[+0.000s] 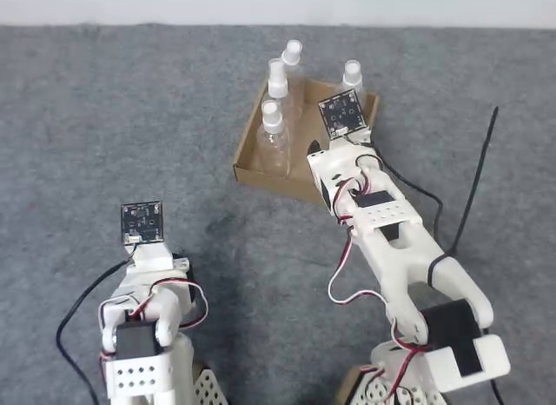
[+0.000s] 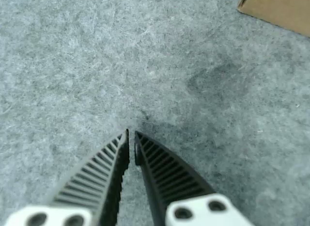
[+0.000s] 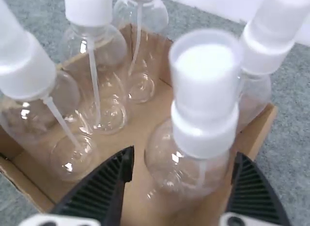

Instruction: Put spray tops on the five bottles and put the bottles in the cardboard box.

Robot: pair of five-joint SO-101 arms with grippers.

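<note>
The cardboard box (image 1: 252, 166) sits on the grey carpet at the far middle. Several clear bottles with white spray tops stand upright in it, such as one (image 1: 272, 131) at its left side. My right gripper (image 3: 184, 155) hangs open over the box. Its black fingers (image 3: 104, 187) stand either side of one bottle (image 3: 193, 163) with a spray top (image 3: 206, 85), a little apart from it. Other bottles (image 3: 94, 56) stand beside it inside the box (image 3: 145, 124). My left gripper (image 2: 131, 137) is shut and empty, low over bare carpet at the near left.
A corner of the box (image 2: 278, 8) lies far from the left gripper. The right arm (image 1: 391, 240) stretches from the near right up to the box, with a black cable (image 1: 473, 188) trailing beside it. The left arm (image 1: 143, 309) stays at the near left.
</note>
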